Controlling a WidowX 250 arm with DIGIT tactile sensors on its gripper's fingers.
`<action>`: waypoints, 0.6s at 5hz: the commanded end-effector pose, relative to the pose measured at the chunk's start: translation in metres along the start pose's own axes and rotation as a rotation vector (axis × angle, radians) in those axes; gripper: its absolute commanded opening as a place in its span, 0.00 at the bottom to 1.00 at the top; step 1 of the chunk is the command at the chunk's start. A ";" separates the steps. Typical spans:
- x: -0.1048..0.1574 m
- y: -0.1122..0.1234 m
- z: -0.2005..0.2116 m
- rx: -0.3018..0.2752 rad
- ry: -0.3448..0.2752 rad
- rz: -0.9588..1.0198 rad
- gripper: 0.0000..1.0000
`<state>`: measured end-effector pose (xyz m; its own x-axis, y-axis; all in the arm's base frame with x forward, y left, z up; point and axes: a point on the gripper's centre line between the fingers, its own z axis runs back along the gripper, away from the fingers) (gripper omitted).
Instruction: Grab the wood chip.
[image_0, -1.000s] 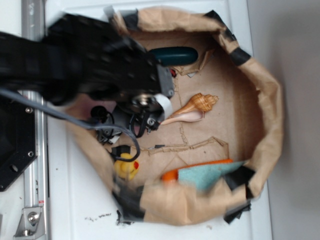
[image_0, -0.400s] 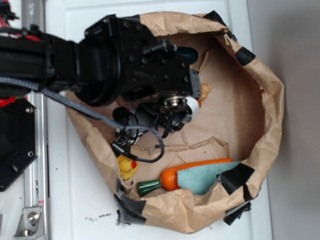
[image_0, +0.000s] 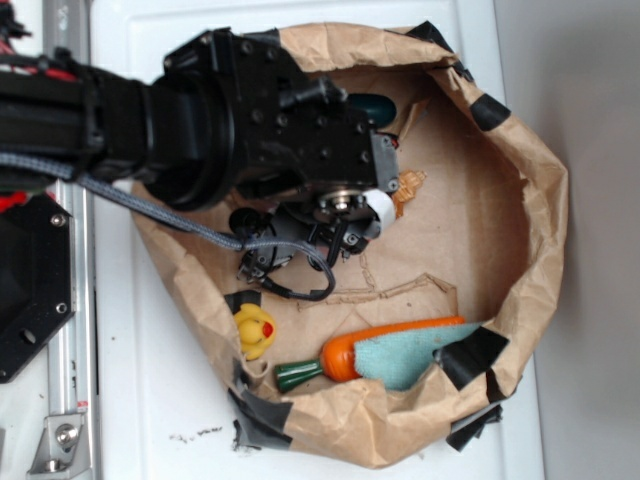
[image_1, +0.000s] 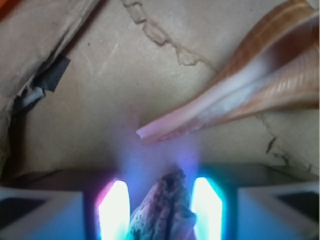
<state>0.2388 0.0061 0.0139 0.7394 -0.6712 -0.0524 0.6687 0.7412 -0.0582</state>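
The wood chip (image_1: 162, 212), rough, brown and streaky, stands between my gripper's (image_1: 161, 200) two glowing pads (image_1: 114, 210) at the bottom of the wrist view. It fills the gap and touches both pads. Its jagged end points toward the tan seashell (image_1: 260, 85), which lies just beyond on the brown paper floor. In the exterior view the black arm (image_0: 250, 130) reaches over the paper bag's (image_0: 545, 230) left half. There the gripper (image_0: 290, 250) hangs low inside the bag and hides the chip, and only the seashell's tip (image_0: 408, 186) shows.
An orange carrot toy (image_0: 345, 355) lies beside a teal cloth (image_0: 410, 360) at the bag's near side. A yellow duck (image_0: 255, 330) sits at the lower left. A dark green bar (image_0: 375, 103) peeks out behind the arm. The bag's crumpled walls ring the space.
The arm has swung right across the bag and now covers most of the seashell. The carrot toy, more hidden earlier, shows its green top.
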 end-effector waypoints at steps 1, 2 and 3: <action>0.001 -0.006 0.003 0.019 -0.013 -0.004 0.00; 0.001 -0.007 0.010 0.026 -0.047 -0.018 0.00; 0.003 0.002 0.061 0.133 -0.140 0.042 0.00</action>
<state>0.2417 0.0049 0.0685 0.7556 -0.6521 0.0616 0.6513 0.7580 0.0350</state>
